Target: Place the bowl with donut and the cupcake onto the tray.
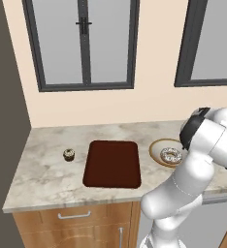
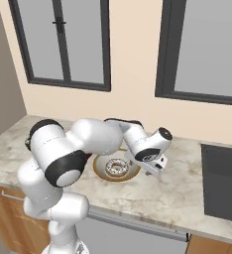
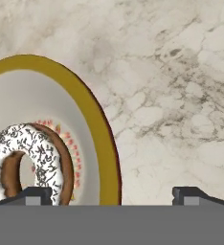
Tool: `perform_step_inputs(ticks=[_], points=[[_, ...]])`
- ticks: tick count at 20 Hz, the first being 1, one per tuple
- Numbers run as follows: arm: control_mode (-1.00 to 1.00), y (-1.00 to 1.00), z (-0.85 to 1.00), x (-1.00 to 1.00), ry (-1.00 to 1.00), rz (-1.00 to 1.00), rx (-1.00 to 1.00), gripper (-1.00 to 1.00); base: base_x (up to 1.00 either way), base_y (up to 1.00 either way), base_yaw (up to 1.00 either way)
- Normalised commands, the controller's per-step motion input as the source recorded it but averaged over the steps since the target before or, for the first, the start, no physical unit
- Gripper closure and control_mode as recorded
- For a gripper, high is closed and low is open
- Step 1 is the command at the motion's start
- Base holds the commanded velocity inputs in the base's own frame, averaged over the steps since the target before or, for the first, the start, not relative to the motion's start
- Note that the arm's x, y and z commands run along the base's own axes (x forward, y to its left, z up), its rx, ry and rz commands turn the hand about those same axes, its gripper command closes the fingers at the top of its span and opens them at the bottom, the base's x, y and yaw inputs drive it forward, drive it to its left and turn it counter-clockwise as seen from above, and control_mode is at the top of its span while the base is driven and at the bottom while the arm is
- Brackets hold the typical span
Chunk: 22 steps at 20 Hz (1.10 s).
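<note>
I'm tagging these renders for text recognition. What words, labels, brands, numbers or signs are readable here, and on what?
None: no readable text anywhere.
Shallow gold-rimmed bowl: a ring of small red marks inside, a pattern, not letters.
White-glazed ring donut: dark speckles only.
Dark reddish-brown rectangular tray: plain.

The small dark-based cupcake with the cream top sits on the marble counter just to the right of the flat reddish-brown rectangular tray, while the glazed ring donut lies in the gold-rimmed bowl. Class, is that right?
Not quite. The small dark-based cupcake with the cream top sits on the marble counter just to the left of the flat reddish-brown rectangular tray, not the right, as the left base view shows. The glazed ring donut does lie in the gold-rimmed bowl.
</note>
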Motion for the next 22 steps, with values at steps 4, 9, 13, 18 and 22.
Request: perform_step_inputs(ticks=[4,9,13,18,22], points=[[-1.00,0.00,-0.13,0.02,0.00,0.00,0.00,-1.00,0.00,0.00,0.00],[-1.00,0.00,-0.31,0.01,0.00,0.00,0.00,-1.00,0.00,0.00,0.00],[-1.00,0.06,-0.13,0.08,0.00,0.00,0.00,-1.00,0.00,0.00,0.00],[-1.00,0.17,0.00,0.02,0.00,0.00,0.00,-1.00,0.00,0.00,0.00],[-1.00,0.27,0.00,0.00,0.00,0.00,0.00,-1.00,0.00,0.00,0.00]])
